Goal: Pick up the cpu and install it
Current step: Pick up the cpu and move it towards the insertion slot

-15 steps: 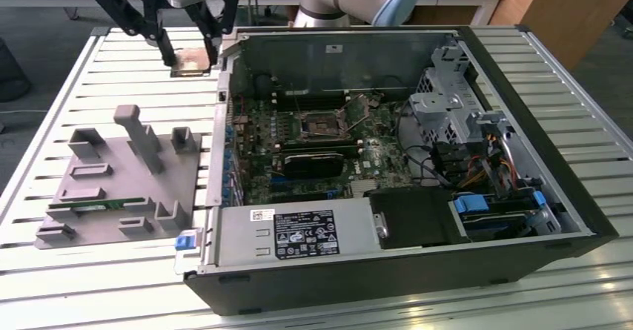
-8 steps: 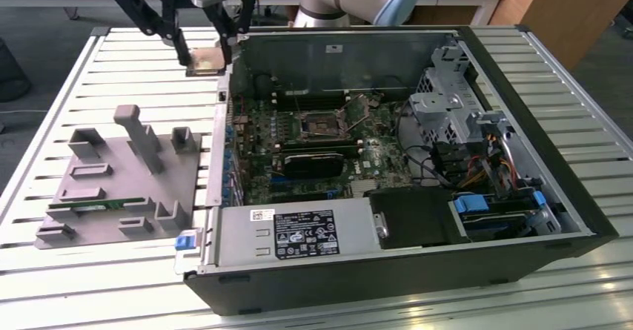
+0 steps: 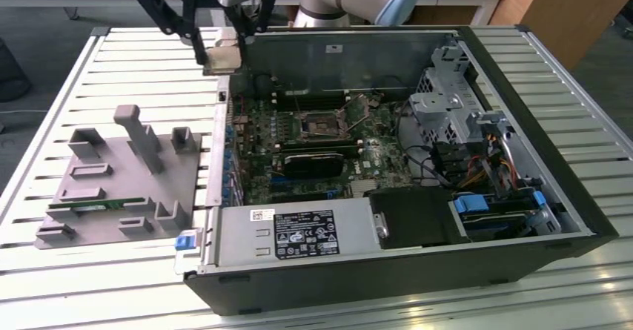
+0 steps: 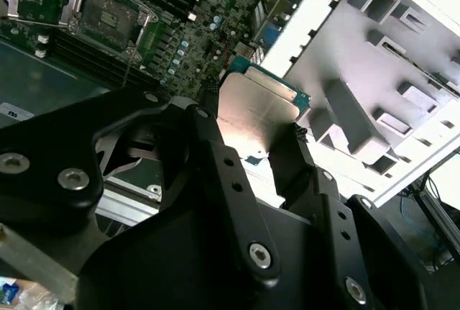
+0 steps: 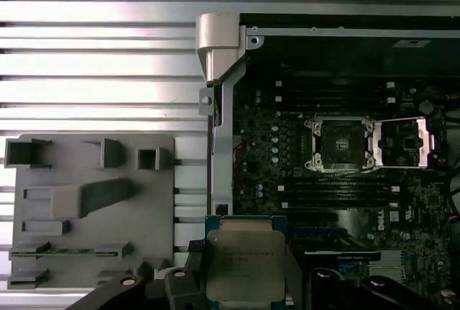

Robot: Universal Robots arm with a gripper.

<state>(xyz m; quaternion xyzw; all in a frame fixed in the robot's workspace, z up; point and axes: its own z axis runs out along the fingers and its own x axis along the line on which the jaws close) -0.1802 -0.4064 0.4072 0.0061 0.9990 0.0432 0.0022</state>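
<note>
The cpu [image 3: 224, 57] is a small square chip with a dull silver top on a green edge, held up in the air with my gripper [image 3: 224, 50] shut on it. It hangs over the far corner of the open computer case [image 3: 583, 219], on the exterior view's left. In both wrist views the black fingers clamp two opposite sides of the cpu [image 4: 260, 111] [image 5: 244, 263]. The motherboard's socket [image 3: 319, 126] [image 5: 341, 144] lies open below, its metal retention frame [image 5: 404, 142] swung up beside it, apart from the chip.
A grey plastic fixture [image 3: 118, 185] [image 5: 86, 202] sits on the slatted table [image 3: 59, 85] beside the case, with a thin green memory stick [image 3: 89, 205] lying in it. Inside the case are a black block [image 3: 314, 163], a power supply [image 3: 296, 233] and drive cages [image 3: 445, 100].
</note>
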